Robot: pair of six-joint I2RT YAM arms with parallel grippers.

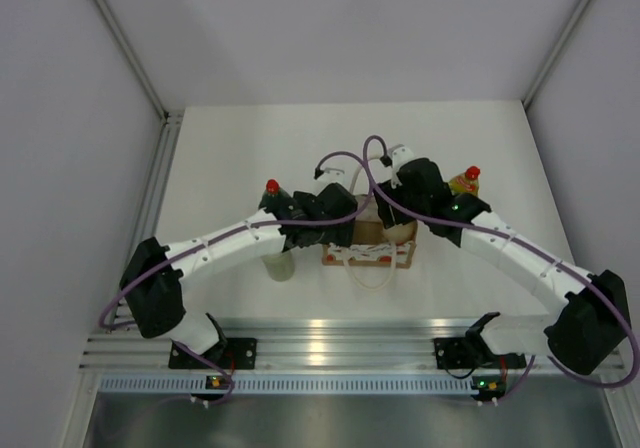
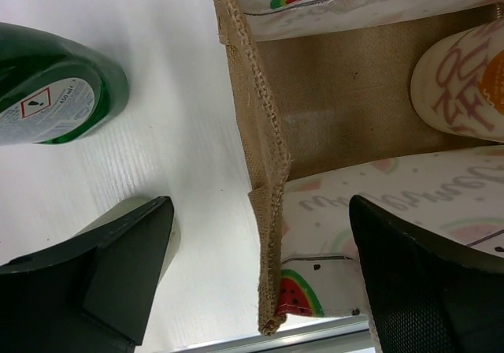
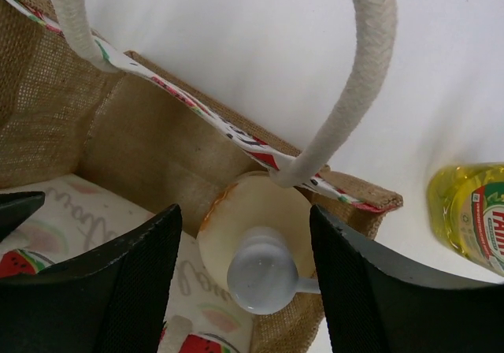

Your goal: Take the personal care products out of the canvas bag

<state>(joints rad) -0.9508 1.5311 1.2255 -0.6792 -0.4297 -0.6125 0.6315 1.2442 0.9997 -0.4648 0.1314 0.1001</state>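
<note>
My right end effector [image 3: 244,211] is released, jaws spread either side of the cream bottle [image 3: 253,203]. The bottle stands upright in the right end of the canvas bag [image 3: 150,152], nozzle toward me, long axis along my approach. My left end effector [image 2: 260,205], also released, straddles the bag's left wall, farther from the bottle. The rope handle [image 3: 358,77] meets the rim just beside the bottle, whose lower body is hidden.

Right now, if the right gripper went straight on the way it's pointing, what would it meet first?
Most likely the white nozzle of the cream bottle standing in the canvas bag; the right gripper points at it, jaws open either side. Depth is hard to judge from the wrist view.
</note>
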